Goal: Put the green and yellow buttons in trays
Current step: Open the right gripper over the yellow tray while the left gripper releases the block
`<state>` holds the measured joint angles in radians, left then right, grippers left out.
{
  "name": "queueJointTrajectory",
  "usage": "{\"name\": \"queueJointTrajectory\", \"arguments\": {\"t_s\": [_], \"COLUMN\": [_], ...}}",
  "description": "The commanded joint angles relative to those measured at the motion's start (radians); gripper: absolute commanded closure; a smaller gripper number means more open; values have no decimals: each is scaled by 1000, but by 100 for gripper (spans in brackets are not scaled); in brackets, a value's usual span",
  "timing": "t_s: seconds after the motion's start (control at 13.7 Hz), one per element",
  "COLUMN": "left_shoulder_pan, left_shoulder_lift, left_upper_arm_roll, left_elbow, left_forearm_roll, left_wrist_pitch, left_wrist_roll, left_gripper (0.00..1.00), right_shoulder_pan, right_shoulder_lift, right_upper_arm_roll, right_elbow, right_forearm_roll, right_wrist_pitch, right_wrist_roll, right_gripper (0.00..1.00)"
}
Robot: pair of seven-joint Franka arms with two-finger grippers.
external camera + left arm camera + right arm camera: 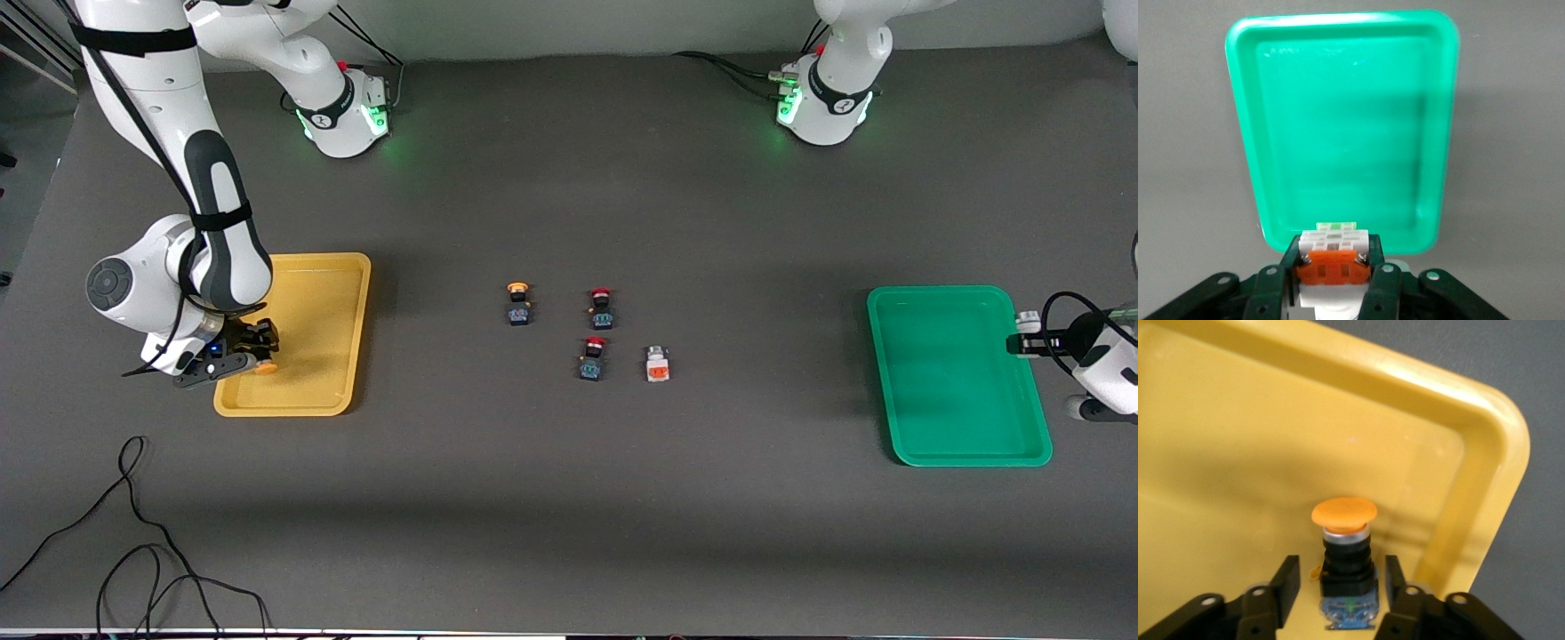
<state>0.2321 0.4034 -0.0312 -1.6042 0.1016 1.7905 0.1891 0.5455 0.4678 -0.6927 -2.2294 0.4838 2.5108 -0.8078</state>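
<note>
At the right arm's end of the table, my right pincer (238, 359) sits low over the yellow tray (329, 302), at the tray corner nearest the front camera. Its fingers (1286, 581) are spread, standing either side of a dark-bodied button with a yellow-orange cap (1344, 512), which appears to lie on its side on the tray floor with a gap showing on both sides. Near the table's middle, well apart from both trays, four switches remain: another yellow-capped button (517, 302), two red-capped switches (601, 308), and a white blocky button with an orange face (657, 364), nearest the green tray (942, 444). At the left arm's end, my left pincer (1335, 280) is pinching a second white button with an orange face (1334, 261), held just past the tray's short rim on the side farthest from the front camera. The tray stretches lengthwise straight ahead of it, so I judge a short move forward would carry this button over the tray floor.
</note>
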Motion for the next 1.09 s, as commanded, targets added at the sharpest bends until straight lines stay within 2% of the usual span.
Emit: {"name": "queueJointTrajectory", "arguments": {"t_s": [0.0,0.15,0.29,0.51,0.66,0.73,0.95,1.02], "left_shoulder_pan": [36,50,62,88,92,95,113,113], "left_shoulder_lift": [-28,1,61,124,143,156,175,178], "left_upper_arm_roll": [-10,-10,0,1,1,1,1,1], "left_elbow": [-134,-181,-212,-238,-238,-238,-234,-232], "left_forearm_roll": [16,23,24,52,53,53,53,53], "left_wrist_pitch": [145,240,356,489,516,535,560,560], "left_wrist_roll": [46,46,49,69,72,93,105,107], "left_gripper": [100,100,100,100,100,100,100,84], "right_shoulder_pan": [10,36,40,42,80,124,270,316], "right_shoulder_lift": [-41,-49,-51,-52,-52,-57,-89,-89], "right_upper_arm_roll": [-14,-59,-90,-87,-87,-88,-85,-83], "right_elbow": [31,112,231,468,584,630,637,637], "right_forearm_roll": [26,4,-92,-221,-246,-249,-249,-240], "right_wrist_pitch": [-48,-166,-316,-602,-732,-794,-837,-837], "right_wrist_roll": [-1,9,105,260,330,428,641,718], "right_gripper": [1,0,0,0,0,0,0,0]}}
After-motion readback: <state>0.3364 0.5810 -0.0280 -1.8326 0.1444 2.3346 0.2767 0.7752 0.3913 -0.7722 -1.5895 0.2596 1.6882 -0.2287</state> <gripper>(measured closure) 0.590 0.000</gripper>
